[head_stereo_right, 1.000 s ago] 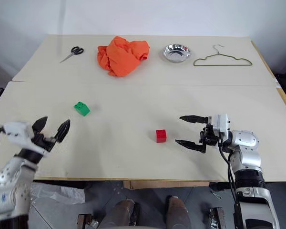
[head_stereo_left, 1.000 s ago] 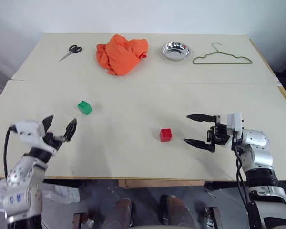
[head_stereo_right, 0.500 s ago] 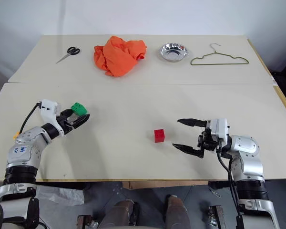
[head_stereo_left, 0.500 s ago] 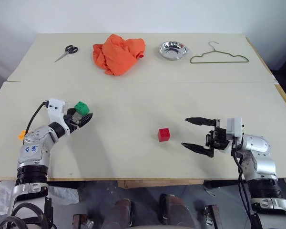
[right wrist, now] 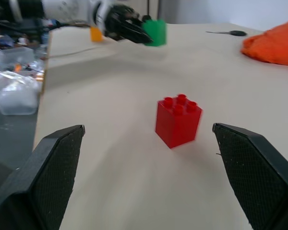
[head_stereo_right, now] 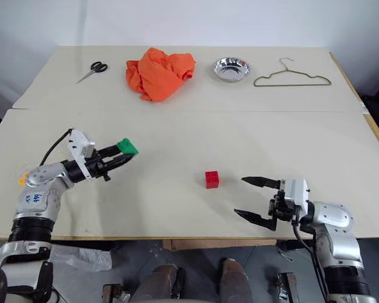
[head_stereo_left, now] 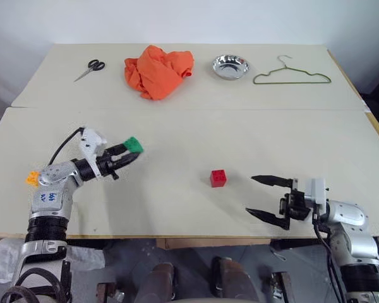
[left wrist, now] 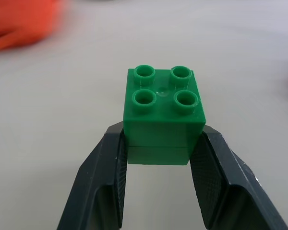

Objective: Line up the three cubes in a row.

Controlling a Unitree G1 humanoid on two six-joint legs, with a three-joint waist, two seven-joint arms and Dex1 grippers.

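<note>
My left gripper (head_stereo_left: 130,151) is shut on the green cube (head_stereo_left: 133,144) and holds it just above the table on the left; the cube's studs face up between the two fingers (left wrist: 163,110). The red cube (head_stereo_left: 218,178) sits on the table near the middle. To its right, near the front edge, my right gripper (head_stereo_left: 249,194) stands open and empty, pointing at the red cube (right wrist: 178,120) from a short distance. The yellow-orange cube (head_stereo_left: 32,178) lies at the far left, partly behind my left arm.
Along the back of the table lie scissors (head_stereo_left: 91,67), a crumpled orange cloth (head_stereo_left: 158,69), a steel bowl (head_stereo_left: 230,65) and a wire hanger (head_stereo_left: 292,76). A seam (head_stereo_left: 240,108) runs across the table between them and the cubes.
My left gripper reached the green cube, shut on it and carried it to the right. My right gripper drew back toward the front edge, away from the red cube, still open.
</note>
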